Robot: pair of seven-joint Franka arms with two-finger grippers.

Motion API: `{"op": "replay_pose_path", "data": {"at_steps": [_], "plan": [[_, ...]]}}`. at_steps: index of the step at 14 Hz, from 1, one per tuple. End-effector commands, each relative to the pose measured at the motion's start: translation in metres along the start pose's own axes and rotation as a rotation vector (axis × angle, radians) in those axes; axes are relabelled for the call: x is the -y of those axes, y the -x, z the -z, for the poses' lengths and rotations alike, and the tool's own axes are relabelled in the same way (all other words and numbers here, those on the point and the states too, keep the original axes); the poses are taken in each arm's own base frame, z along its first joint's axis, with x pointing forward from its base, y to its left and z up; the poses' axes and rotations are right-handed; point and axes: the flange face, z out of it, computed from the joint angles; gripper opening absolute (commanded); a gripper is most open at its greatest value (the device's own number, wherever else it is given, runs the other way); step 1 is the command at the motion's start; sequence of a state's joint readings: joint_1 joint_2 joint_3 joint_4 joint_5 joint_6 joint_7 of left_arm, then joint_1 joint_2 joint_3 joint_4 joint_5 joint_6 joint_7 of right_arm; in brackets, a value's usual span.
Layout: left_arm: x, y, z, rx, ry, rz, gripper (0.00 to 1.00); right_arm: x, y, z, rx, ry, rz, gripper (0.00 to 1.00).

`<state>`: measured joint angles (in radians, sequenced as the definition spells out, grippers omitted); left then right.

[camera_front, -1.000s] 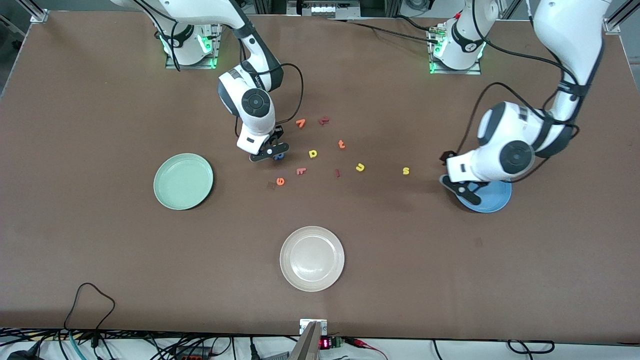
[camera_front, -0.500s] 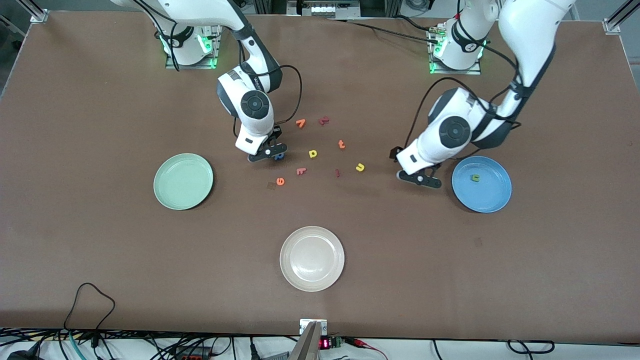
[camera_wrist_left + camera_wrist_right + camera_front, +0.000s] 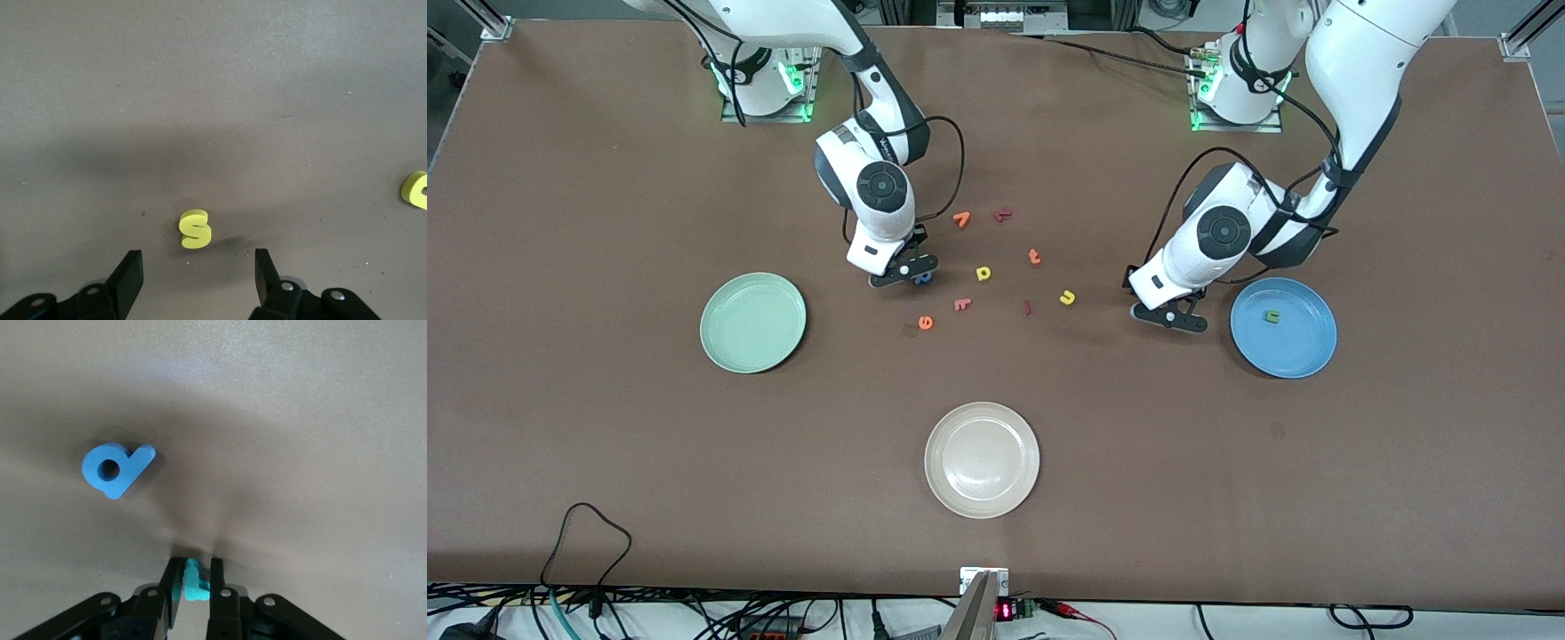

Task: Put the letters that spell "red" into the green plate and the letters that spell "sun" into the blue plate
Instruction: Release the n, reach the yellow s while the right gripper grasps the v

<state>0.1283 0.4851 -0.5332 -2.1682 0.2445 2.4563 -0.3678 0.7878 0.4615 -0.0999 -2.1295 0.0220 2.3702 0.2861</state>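
Observation:
My right gripper (image 3: pixel 195 565) is down at the table among the letters and shut on the teal "r" (image 3: pixel 195 582). The blue "d" (image 3: pixel 117 470) lies flat beside it, partly showing in the front view (image 3: pixel 923 277). The orange "e" (image 3: pixel 926 322) lies nearer the front camera. My left gripper (image 3: pixel 199 263) hangs open low over the yellow "s" (image 3: pixel 195 229), which stands just ahead of its fingertips. The yellow "u" (image 3: pixel 1067 297) lies toward the middle. The dark green "n" (image 3: pixel 1272 315) rests in the blue plate (image 3: pixel 1303 351). The green plate (image 3: pixel 752 322) holds nothing.
A cream-white plate (image 3: pixel 982 460) sits nearest the front camera. A yellow d/p-shaped letter (image 3: pixel 983 273), an orange "t" (image 3: pixel 1034 257), another orange letter (image 3: pixel 961 218) and dark red letters (image 3: pixel 1003 213) lie scattered mid-table.
My left arm swung from over the blue plate to over the yellow "s", uncovering the green "n" in the plate. The right arm has stayed in place.

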Motion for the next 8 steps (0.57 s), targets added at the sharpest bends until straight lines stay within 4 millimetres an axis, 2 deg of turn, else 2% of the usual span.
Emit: {"op": "replay_pose_path", "data": {"at_steps": [1, 3, 5, 8], "plan": [[0.000, -0.002, -0.009, -0.013, -0.019, -0.016, 0.67, 0.003, 0.001, -0.005, 0.007, 0.009, 0.017, 0.11], [-0.001, -0.002, -0.010, -0.019, -0.016, -0.013, 0.61, 0.004, 0.000, -0.002, -0.001, 0.007, 0.020, 0.05], [-0.001, -0.003, -0.015, -0.012, -0.012, -0.011, 0.60, 0.005, -0.002, 0.013, -0.020, -0.001, 0.020, 0.00], [0.001, -0.004, -0.014, -0.024, -0.033, -0.038, 0.47, 0.005, -0.002, 0.032, -0.022, -0.006, -0.002, 0.00]]}}
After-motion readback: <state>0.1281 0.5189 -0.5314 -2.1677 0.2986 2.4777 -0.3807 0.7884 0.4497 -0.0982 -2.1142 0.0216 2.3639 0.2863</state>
